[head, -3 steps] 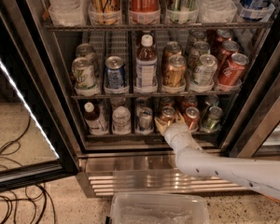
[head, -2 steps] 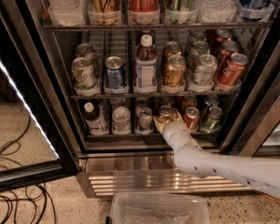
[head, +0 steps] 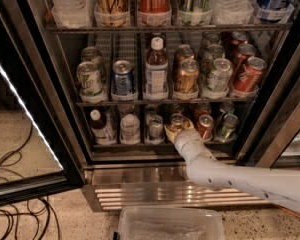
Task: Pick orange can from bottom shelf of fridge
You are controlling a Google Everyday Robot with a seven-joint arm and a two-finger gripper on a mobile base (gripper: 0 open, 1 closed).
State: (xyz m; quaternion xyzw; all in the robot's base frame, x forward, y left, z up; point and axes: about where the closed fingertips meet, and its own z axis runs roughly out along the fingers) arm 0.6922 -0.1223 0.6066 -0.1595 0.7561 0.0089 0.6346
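The fridge [head: 65,104] stands open in front of me. On its bottom shelf [head: 140,145] the orange can [head: 177,120] stands upright in a middle lane, its silver lid showing. My gripper [head: 177,131] has reached into that lane from the lower right and sits right at the can, covering its lower part. The white arm [head: 230,176] crosses the ribbed base grille [head: 155,196].
A red can [head: 205,126] and a green can [head: 228,126] stand just right of the orange can, silver cans [head: 155,127] and a bottle [head: 101,127] to its left. The glass door [head: 20,114] hangs open on the left. A plastic bin [head: 170,225] and cables [head: 15,209] lie on the floor.
The gripper has shifted slightly left and closer onto the orange can. The can and the other drinks have not moved.
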